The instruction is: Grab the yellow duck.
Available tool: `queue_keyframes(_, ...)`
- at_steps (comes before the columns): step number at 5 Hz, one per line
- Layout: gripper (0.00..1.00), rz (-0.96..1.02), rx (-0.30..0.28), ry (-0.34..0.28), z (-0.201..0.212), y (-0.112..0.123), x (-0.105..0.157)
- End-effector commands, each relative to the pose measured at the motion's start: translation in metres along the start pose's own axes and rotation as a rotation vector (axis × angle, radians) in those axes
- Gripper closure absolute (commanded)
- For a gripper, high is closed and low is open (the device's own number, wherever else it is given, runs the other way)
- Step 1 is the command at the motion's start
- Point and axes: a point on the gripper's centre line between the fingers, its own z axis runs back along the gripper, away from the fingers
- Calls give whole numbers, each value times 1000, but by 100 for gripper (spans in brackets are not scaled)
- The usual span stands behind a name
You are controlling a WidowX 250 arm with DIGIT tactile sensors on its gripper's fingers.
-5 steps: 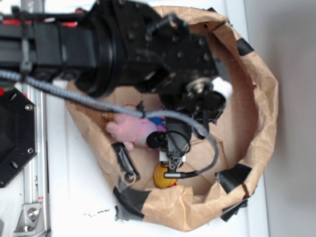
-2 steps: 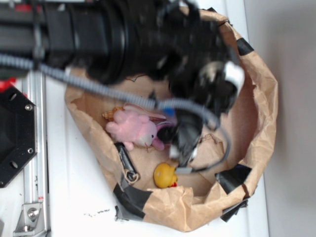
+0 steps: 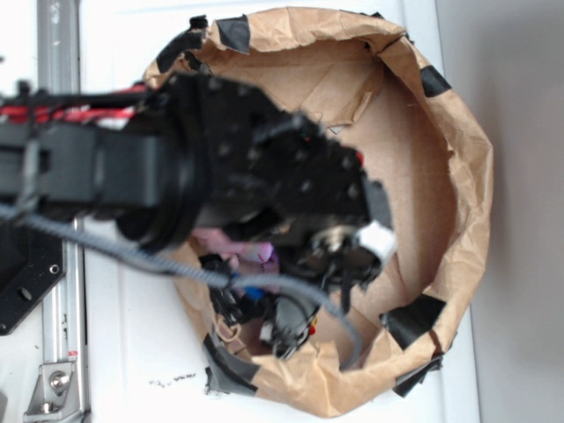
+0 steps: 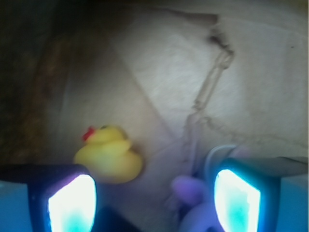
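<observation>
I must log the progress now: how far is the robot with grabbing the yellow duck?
Done: the arm has reached into the paper bag. In hand: the wrist view shows the hand open, with the yellow duck lying free on the bag floor, nearer one finger than centred. A pink plush sits near the other. Left: centre on the duck, close, lift.

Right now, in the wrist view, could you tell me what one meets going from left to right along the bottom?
Left gripper finger → yellow duck → a pale purple rounded shape, likely plush → right gripper finger. The gripper is open, holding nothing.
</observation>
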Motion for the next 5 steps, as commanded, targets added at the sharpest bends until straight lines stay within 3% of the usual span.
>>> queue_keyframes(1,0,-43,7,-27,5,-13,0)
queue_keyframes(4,0,-91,-26,2,-14,-19,-3)
queue_keyframes(5,0,-122,-52,-51,-17,-21,-4)
